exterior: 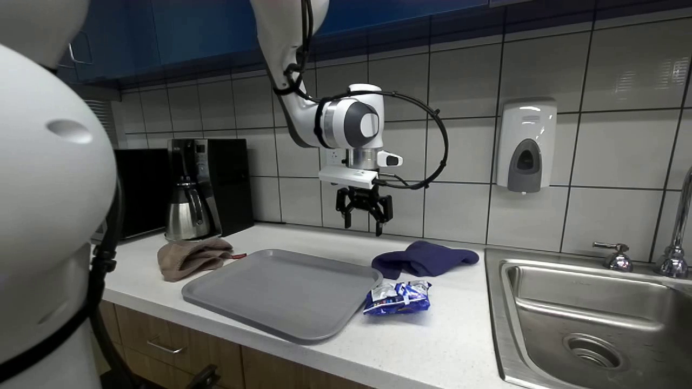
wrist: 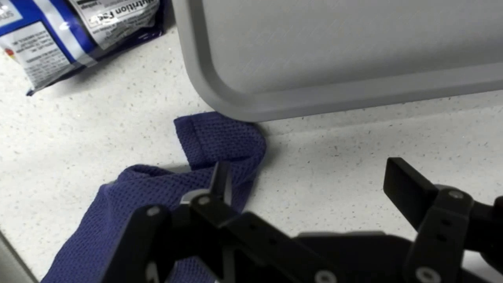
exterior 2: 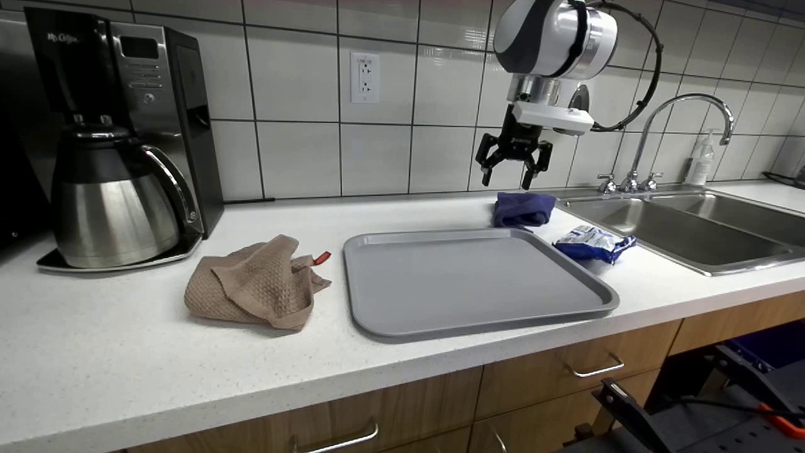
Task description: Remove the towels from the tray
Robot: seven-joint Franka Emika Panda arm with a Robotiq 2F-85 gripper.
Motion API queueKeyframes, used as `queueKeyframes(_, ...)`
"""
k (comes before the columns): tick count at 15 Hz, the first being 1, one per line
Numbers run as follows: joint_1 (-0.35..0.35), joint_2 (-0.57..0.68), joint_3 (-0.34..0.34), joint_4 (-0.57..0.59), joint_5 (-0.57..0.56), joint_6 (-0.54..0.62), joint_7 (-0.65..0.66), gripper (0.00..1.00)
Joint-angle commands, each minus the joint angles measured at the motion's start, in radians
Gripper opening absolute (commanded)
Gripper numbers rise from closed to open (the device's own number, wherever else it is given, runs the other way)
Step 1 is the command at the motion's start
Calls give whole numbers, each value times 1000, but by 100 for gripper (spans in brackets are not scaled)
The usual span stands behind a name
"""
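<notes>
The grey tray (exterior: pixel 286 292) lies flat on the counter with nothing on it; it also shows in an exterior view (exterior 2: pixel 465 277) and the wrist view (wrist: pixel 353 39). The brown towel (exterior: pixel 189 259) lies crumpled on the counter beside the tray, towards the coffee maker (exterior 2: pixel 251 286). The purple towel (exterior: pixel 427 259) lies bunched near the tray's back corner, by the sink (exterior 2: pixel 523 209). In the wrist view one fold of the purple towel (wrist: pixel 220 137) reaches the tray's corner rim. My gripper (exterior: pixel 363 228) is open and empty, high above the counter near the purple towel (exterior 2: pixel 506 184) (wrist: pixel 309 165).
A blue snack bag (exterior: pixel 399 300) lies beside the tray on the sink side (exterior 2: pixel 591 244) (wrist: pixel 86 35). The steel sink (exterior: pixel 494 324) and faucet (exterior 2: pixel 648 132) are beyond it. A coffee maker (exterior 2: pixel 188 107) stands by the brown towel. A tiled wall (exterior: pixel 459 210) backs the counter.
</notes>
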Motion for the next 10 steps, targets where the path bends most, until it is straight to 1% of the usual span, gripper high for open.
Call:
queueKeyframes(1, 31, -99, 1, -95, -13, -9, 47, 100)
queueKeyframes(10, 97, -227, 17, -202, -35, -13, 100, 100)
